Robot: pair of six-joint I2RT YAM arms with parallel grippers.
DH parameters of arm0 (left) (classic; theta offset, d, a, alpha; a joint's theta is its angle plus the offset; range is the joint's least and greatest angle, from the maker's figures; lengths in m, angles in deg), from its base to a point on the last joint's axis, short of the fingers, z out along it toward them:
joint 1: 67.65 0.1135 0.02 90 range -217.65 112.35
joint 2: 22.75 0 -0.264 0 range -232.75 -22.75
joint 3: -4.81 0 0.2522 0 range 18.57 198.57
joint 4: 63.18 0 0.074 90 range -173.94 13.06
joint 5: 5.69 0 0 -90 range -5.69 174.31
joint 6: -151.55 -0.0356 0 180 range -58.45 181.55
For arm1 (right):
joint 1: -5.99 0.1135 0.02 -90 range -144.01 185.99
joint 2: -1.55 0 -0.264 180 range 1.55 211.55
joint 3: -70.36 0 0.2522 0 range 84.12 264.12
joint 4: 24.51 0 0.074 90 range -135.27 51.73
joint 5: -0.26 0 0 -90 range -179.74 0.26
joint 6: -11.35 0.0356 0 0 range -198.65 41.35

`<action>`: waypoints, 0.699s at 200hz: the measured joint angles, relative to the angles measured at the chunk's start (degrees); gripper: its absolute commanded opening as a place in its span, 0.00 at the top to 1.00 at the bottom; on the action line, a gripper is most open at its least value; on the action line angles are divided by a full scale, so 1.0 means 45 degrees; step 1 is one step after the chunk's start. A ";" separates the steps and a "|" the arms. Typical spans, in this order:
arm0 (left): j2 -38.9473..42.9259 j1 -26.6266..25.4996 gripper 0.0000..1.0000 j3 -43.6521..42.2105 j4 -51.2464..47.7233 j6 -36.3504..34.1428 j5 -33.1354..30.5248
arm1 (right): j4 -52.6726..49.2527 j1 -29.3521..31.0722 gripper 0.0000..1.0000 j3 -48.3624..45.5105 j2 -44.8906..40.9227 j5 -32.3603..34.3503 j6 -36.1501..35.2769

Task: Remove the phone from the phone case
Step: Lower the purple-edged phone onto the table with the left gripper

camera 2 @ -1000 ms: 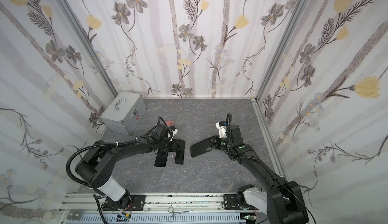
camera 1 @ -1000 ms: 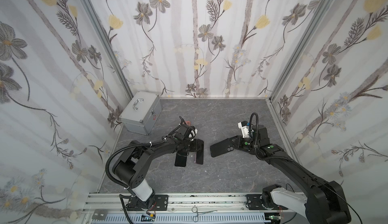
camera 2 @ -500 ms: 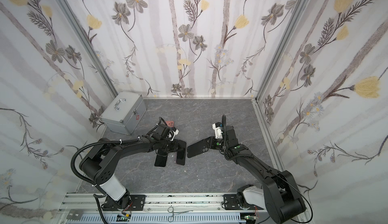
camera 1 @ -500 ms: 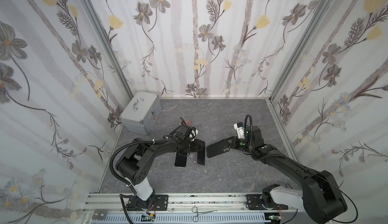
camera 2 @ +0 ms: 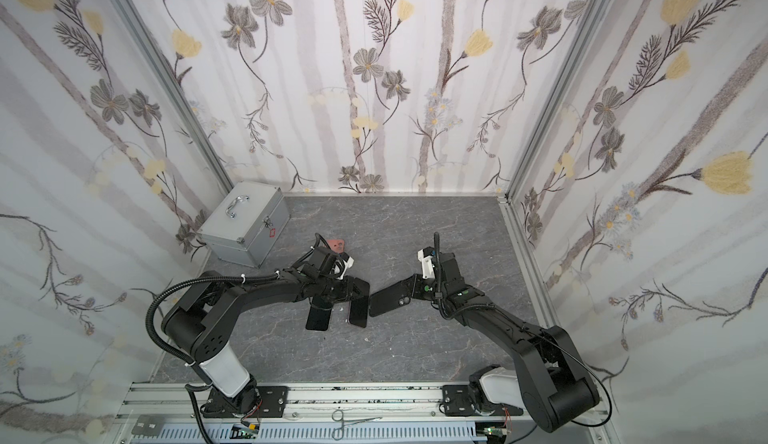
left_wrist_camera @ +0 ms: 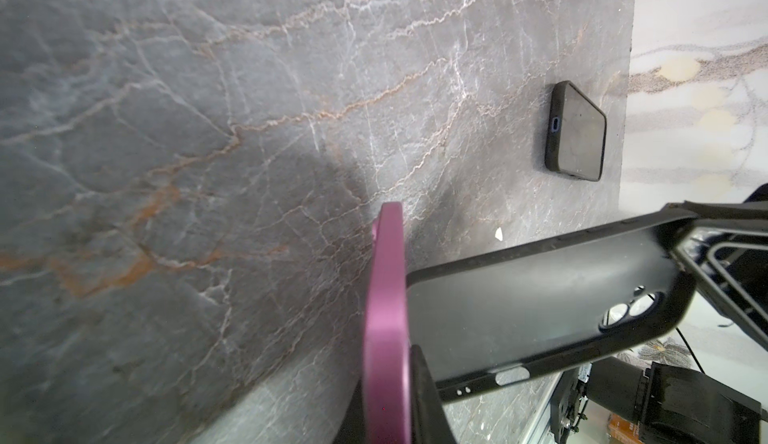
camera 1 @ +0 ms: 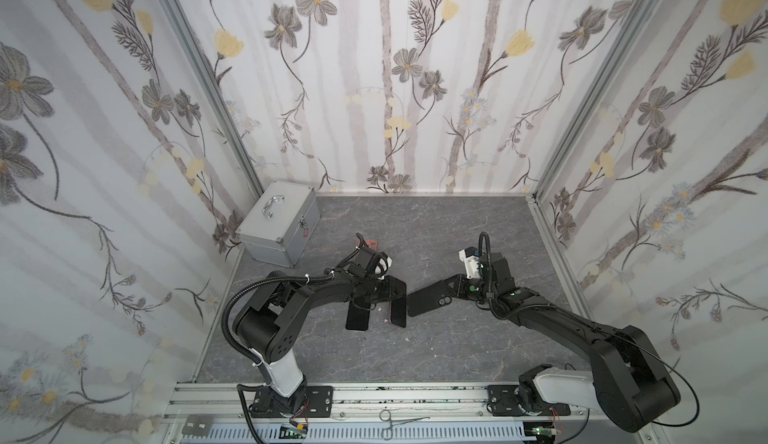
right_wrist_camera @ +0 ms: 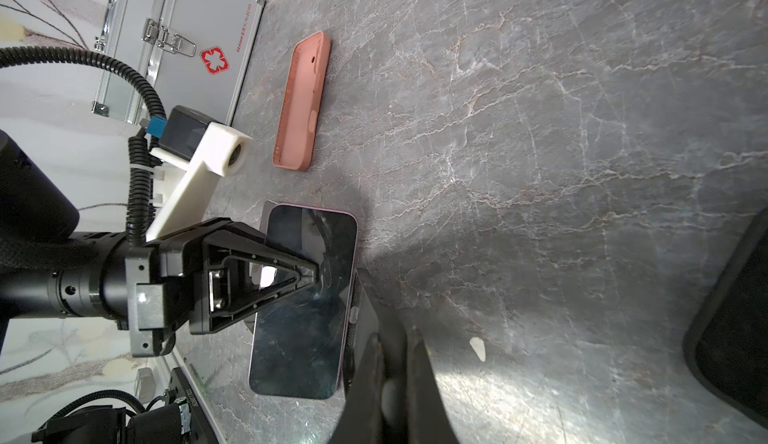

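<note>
While the left gripper (right_wrist_camera: 316, 274) clamps the phone (right_wrist_camera: 303, 296) across its flat faces, the right gripper (camera 1: 459, 290) is closed on the black case (camera 1: 430, 299) at the end with the camera hole. Both meet near the middle of the tabletop (camera 1: 457, 221), the left arm reaching in from the left edge and the right arm from the right edge.

The phone, purple along its rim with the dark screen up, is out of the case. It is held tilted and low over the stone-patterned surface; whether it rests on that surface I cannot tell. The case is empty: in the left wrist view light shows through its camera hole. It is held tilted, with its free end just beside one long side of the phone, and I cannot make out whether the two touch.

A second phone (camera 1: 357, 317), in a black cover, lies flat on the tabletop near the held one, toward the front edge and partly under the left arm. A salmon case (right_wrist_camera: 301, 101) lies hollow side up behind the left gripper, toward the rear edge. A metal box (camera 1: 278, 221) with a handle and a red cross stands in the rear left corner.
</note>
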 measured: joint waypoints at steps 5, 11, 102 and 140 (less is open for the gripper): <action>-0.0015 0.0000 0.82 -0.0024 -0.0044 -0.0010 -0.0073 | 0.0000 0.0000 1.00 -0.0005 0.0000 0.0000 0.0000; -0.0034 0.0000 0.81 -0.0053 -0.0107 -0.0015 -0.0165 | 0.0000 0.0000 1.00 -0.0010 0.0005 0.0000 0.0000; 0.0063 0.0029 0.60 -0.0321 -0.0296 -0.0121 -0.0563 | -0.0083 0.0053 1.00 -0.0019 -0.0019 0.0340 -0.0049; 0.0364 0.0068 0.55 -0.0476 -0.0393 -0.0117 -0.0806 | -0.0170 0.0053 1.00 -0.0010 -0.0019 0.0505 -0.0058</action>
